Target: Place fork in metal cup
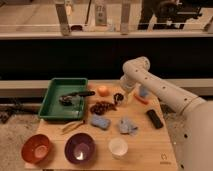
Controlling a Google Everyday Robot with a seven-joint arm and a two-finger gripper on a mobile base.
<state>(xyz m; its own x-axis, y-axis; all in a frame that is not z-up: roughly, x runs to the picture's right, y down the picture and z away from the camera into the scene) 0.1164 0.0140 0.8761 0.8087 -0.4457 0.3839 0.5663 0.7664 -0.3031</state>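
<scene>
My gripper (118, 98) hangs low over the middle back of the wooden table (145, 150), just right of an orange (102, 90) and above a dark bunch of grapes (101, 107). A shiny metal object (67, 99), apparently the metal cup, lies in the green tray (52, 102) at the left, with a black handle (83, 93) beside it. A banana lies on the table just in front of the tray, well left of the gripper.
A blue sponge (100, 121), a grey-blue cloth (128, 126) and a black bar (154, 118) lie mid-table. A red-brown bowl (36, 148), a purple bowl (80, 148) and a white cup (118, 147) stand along the front edge. Small orange and blue items (142, 95) sit behind the arm.
</scene>
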